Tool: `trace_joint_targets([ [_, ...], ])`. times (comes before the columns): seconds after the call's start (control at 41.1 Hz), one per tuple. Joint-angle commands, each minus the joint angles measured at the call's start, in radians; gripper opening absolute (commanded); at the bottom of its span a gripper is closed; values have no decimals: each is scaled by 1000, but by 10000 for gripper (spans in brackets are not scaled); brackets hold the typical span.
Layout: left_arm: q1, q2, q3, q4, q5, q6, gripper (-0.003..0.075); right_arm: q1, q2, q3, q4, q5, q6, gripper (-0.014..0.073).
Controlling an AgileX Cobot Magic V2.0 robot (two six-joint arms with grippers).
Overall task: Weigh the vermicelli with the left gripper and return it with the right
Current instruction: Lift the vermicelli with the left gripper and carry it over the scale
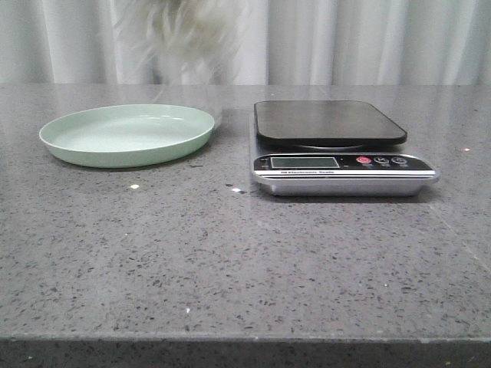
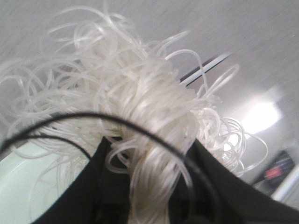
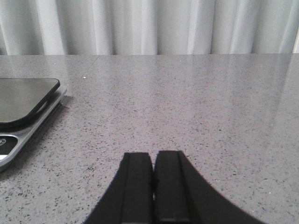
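The vermicelli (image 1: 188, 34), a whitish nest of thin strands, hangs blurred in the air at the top of the front view, above the right side of the pale green plate (image 1: 126, 134). In the left wrist view my left gripper (image 2: 149, 154) is shut on the vermicelli (image 2: 140, 98), the strands bunched between its black fingers. The scale (image 1: 337, 149) with its dark platform stands right of the plate with nothing on it. My right gripper (image 3: 153, 161) is shut and empty, low over the table right of the scale (image 3: 23, 109). Neither gripper shows in the front view.
The grey speckled table (image 1: 230, 261) runs to a front edge near the camera. A white curtain (image 1: 368, 38) hangs behind it. The plate's rim (image 2: 18, 186) shows below the strands in the left wrist view, and the scale's panel (image 2: 275, 170) to one side.
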Motion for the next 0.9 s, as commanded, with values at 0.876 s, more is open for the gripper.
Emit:
trace_joint_targets([
  [0.876,-332,84,-67,65,-119,54,145,-4,-14,-8,2,-76,1,152],
])
